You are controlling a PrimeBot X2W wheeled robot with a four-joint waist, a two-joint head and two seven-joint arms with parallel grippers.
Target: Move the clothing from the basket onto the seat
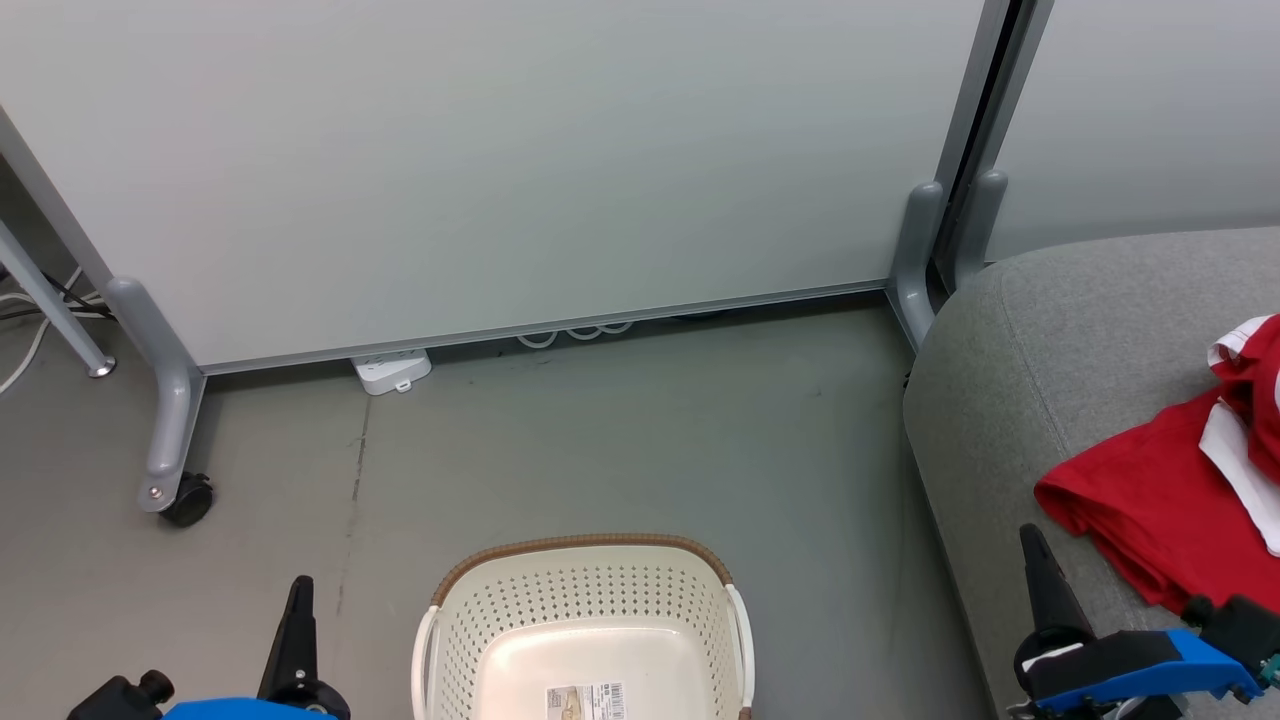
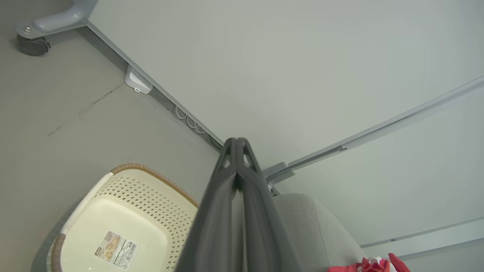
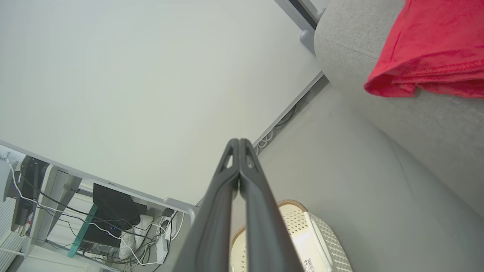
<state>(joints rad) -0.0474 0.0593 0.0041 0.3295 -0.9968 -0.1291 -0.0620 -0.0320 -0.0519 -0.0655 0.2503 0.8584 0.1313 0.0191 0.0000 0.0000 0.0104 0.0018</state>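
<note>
The left gripper (image 1: 300, 592) and right gripper (image 1: 1030, 540) are pressed together, empty. The clothing (image 1: 1140, 520) beside the latter seems soft, light; pinch a fold

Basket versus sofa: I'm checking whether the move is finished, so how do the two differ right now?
The basket is cream perforated plastic with a brown rim; the sofa is grey fabric. The basket's visible inside is bare except a label, while the sofa carries red clothing. The basket is far smaller than the sofa. Both stand on the grey floor.
</note>
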